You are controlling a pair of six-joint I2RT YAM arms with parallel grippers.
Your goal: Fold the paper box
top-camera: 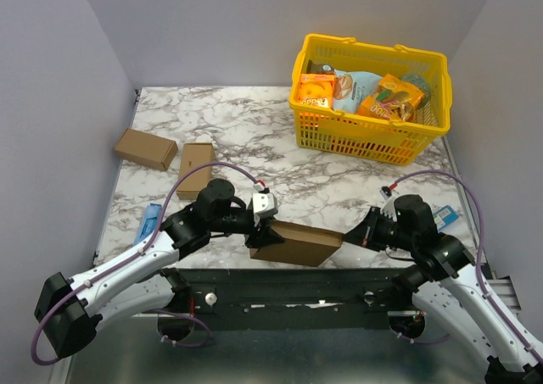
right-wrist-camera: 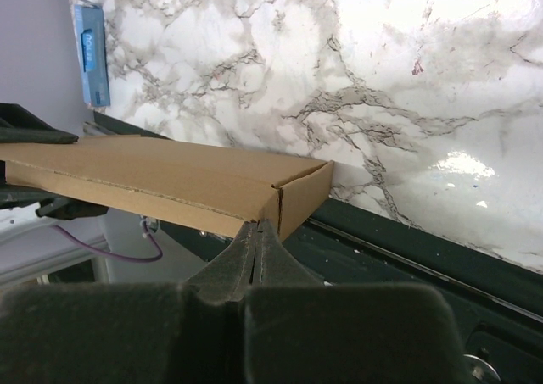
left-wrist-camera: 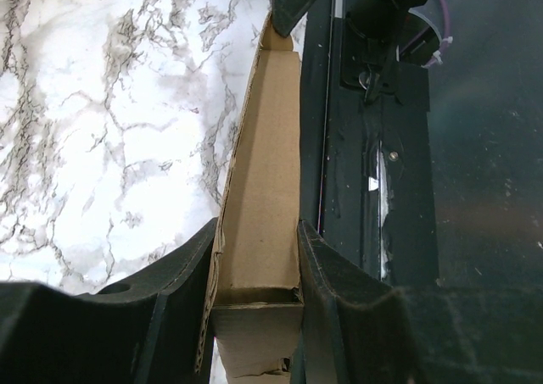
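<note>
The paper box (top-camera: 293, 244), plain unprinted brown cardboard folded into a shallow, elongated rectangular shape, is held up in the air near the 6 o'clock edge of the marbled worktop (top-camera: 254, 138). Its long axis runs from 9 to 3 o'clock, the 3 o'clock end slightly nearer. One face is open, showing a bare, narrow interior with low walls. The 3 o'clock corner is closed along a creased seam.

Seemingly left claw (top-camera: 262, 230) hides paper box (top-camera: 301, 244) end

Yellow basket (top-camera: 366, 140), far-left brown box (top-camera: 145, 149), second brown box (top-camera: 196, 169), marble table (top-camera: 254, 125)
</note>
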